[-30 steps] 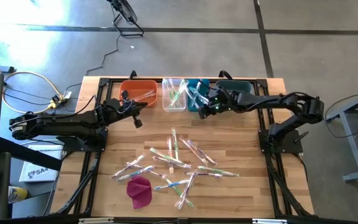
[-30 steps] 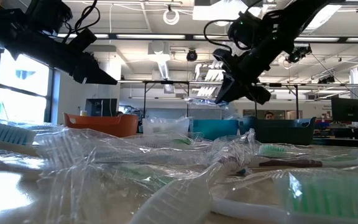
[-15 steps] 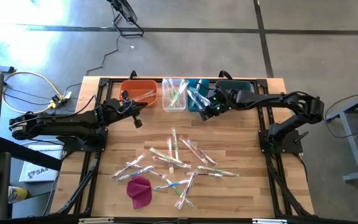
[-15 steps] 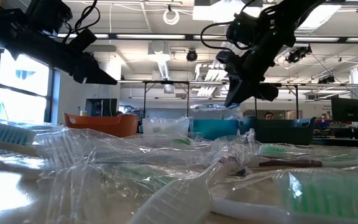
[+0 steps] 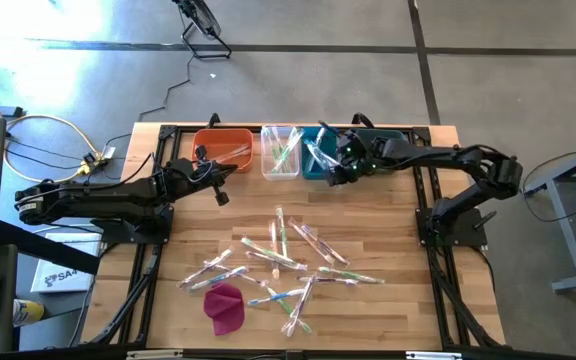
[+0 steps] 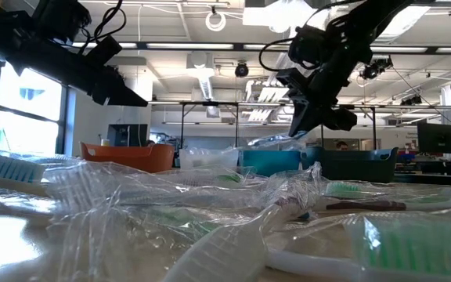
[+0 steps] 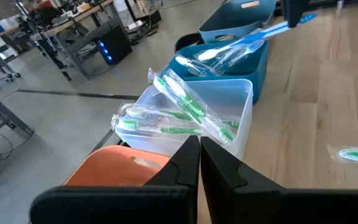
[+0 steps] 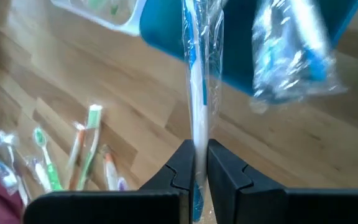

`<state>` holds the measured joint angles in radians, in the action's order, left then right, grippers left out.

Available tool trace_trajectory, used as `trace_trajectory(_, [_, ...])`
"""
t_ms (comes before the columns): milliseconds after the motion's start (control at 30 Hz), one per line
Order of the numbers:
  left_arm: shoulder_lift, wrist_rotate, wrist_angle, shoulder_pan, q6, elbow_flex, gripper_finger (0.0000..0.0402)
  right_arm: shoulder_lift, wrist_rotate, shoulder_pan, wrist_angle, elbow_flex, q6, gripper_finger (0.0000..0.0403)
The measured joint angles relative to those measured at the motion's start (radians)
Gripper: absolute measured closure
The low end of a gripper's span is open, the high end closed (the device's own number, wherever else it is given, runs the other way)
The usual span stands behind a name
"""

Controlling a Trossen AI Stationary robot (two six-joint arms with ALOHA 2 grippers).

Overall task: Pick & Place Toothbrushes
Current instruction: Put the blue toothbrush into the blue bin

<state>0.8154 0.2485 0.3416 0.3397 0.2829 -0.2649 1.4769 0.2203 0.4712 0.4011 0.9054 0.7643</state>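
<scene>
The blue toothbrush (image 8: 194, 81) (wrapped) runs lengthwise out from the right gripper (image 8: 195, 163), pinched between its fingers, just above the blue bin (image 5: 317, 157).

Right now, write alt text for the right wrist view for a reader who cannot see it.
The right pincer is shut on a blue toothbrush in a clear wrapper, near a blue bin with another wrapped blue brush at its edge. Farther off, more wrapped toothbrushes lie on the wooden table.

orange bin (image 5: 222, 146), clear bin (image 5: 279, 152), blue bin (image 5: 313, 155), dark teal bin (image 5: 388, 140); magenta cloth (image 5: 224, 307); pale wood desk (image 5: 388, 250); blue-handled toothbrush (image 8: 196, 81) in clear wrapper
</scene>
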Motion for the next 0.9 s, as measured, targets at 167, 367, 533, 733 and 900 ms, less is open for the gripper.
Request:
trace_trajectory(167, [0.0,0.0,0.0,0.0,0.0,0.0,0.0392,0.0,0.034,0.054,-0.013,0.0,0.0,0.0383])
trace_trajectory(367, [0.0,0.0,0.0,0.0,0.0,0.0,0.0392,0.0,0.108,0.132,-0.015,0.0,0.035,0.0383])
trace_trajectory(533, [0.0,0.0,0.0,0.0,0.0,0.0,0.0392,0.0,0.131,0.159,-0.012,0.023,0.017,0.0383])
trace_trajectory(733, [0.0,0.0,0.001,0.0,0.0,0.0,0.0392,0.0,0.115,0.143,-0.009,0.081,-0.005,0.0383])
trace_trajectory(900, [0.0,0.0,0.001,0.0,0.0,0.0,0.0392,0.004,0.07,0.155,0.021,0.108,-0.002,0.0383])
